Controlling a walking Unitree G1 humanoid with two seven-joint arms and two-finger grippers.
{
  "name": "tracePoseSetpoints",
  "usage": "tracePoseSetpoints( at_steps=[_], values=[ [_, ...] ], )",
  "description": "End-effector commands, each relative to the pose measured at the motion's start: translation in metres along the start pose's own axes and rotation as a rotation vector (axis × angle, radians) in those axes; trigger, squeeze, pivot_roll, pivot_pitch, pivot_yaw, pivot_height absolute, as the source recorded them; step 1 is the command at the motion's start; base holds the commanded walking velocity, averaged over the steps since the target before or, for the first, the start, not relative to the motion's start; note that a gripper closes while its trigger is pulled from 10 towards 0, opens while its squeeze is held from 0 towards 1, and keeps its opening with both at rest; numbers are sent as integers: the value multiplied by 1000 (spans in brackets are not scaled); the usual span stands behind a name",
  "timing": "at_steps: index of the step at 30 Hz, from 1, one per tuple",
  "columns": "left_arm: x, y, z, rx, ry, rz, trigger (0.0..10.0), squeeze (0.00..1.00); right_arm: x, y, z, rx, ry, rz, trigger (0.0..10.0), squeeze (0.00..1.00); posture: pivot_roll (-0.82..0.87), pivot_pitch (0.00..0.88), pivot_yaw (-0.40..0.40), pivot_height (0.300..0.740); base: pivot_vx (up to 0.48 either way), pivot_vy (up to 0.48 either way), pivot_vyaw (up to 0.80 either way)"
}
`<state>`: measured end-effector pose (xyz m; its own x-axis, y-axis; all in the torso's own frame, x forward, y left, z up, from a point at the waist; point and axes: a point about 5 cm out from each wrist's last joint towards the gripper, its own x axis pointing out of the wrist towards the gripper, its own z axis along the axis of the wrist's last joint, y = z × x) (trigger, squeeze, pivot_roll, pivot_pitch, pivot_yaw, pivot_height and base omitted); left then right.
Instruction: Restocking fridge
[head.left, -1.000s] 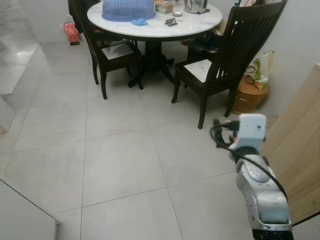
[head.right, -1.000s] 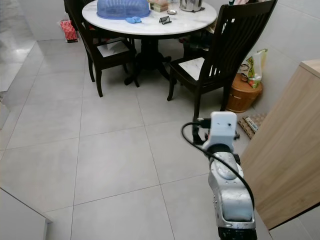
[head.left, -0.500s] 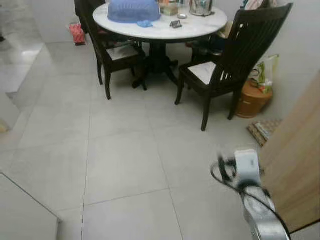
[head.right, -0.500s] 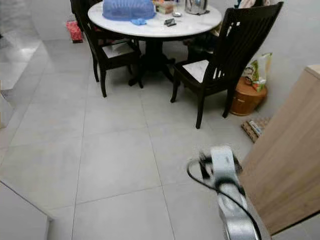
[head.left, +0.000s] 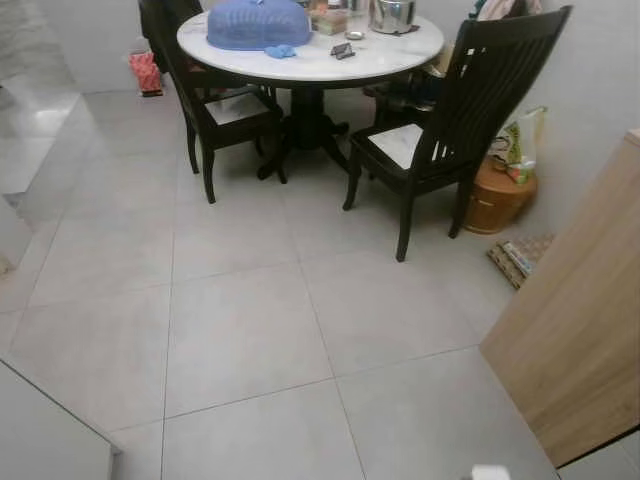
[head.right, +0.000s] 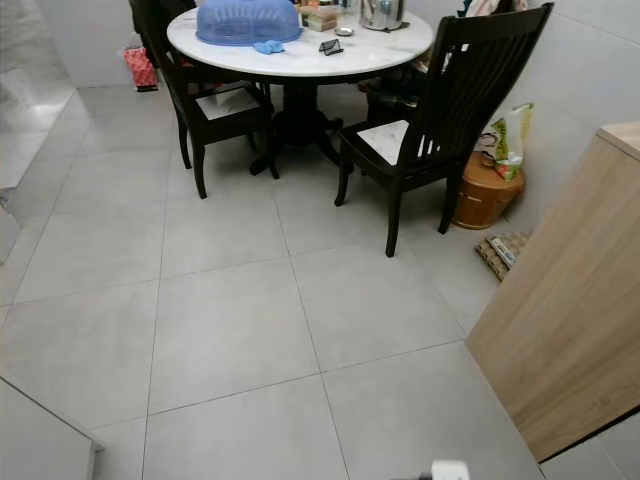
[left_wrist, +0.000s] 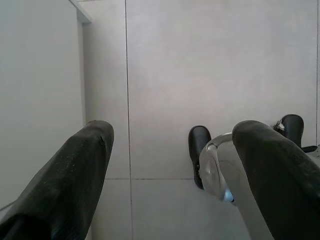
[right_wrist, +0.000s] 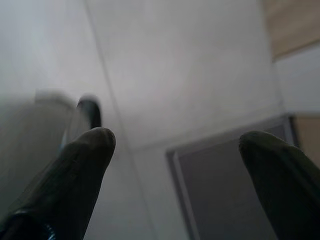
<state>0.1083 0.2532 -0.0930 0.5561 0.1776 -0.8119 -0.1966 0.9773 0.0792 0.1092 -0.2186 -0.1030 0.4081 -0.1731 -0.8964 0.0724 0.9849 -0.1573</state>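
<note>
So no fridge in sight, just tiled floor (head.left: 240, 330) ahead. Round surface (head.left: 310, 60) with blue cover (head.left: 258, 22) at 12 o'clock, wood cabinet (head.left: 585, 350) at 3. Left hand (left_wrist: 172, 150) and right hand (right_wrist: 175, 150) both spread, empty, pointing at floor.

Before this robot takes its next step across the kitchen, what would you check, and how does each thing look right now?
1. Tiled floor ahead free of obstacles: ok.
2. Left gripper open, holding nothing: ok.
3. Right gripper open, holding nothing: ok.
4. Wooden cabinet close on the right, clearance: cannot tell.
5. Dark chair by the round table out of the path: ok.
6. Fridge located: cannot tell.
</note>
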Motion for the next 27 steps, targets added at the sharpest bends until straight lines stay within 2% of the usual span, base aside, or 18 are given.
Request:
tracePoseSetpoints(
  at_steps=[1,4,7,13,17,22,27],
  values=[
    [-1,0,-2,-4,6,6,10000,0,0,3,-4,-8,10,18,10000,0,-191,0,-13,740,0,0,0],
    [-1,0,-2,-9,4,8,10000,0,-1,10,-15,-11,48,48,10000,0,-183,0,-15,740,0,0,0],
    [-1,1,-2,-14,4,11,10000,0,-1,13,-15,-13,38,69,10000,0,-181,0,-17,740,0,0,0],
    [-1,1,-3,-25,8,20,10000,0,1,14,-7,-31,15,81,10000,0,-164,0,-31,740,0,0,0],
    [-1,2,-3,-55,1,39,10000,0,4,18,6,-73,-14,104,10000,0,-120,0,-58,740,0,0,0],
    [-1,4,-2,-75,-6,54,10000,0,5,20,13,-111,-26,122,10000,0,-99,0,-69,740,0,0,0],
    [-1,4,-2,-73,-4,52,10000,0,6,21,23,-96,-55,125,10000,0,-105,0,-60,740,0,0,0]
  ],
)
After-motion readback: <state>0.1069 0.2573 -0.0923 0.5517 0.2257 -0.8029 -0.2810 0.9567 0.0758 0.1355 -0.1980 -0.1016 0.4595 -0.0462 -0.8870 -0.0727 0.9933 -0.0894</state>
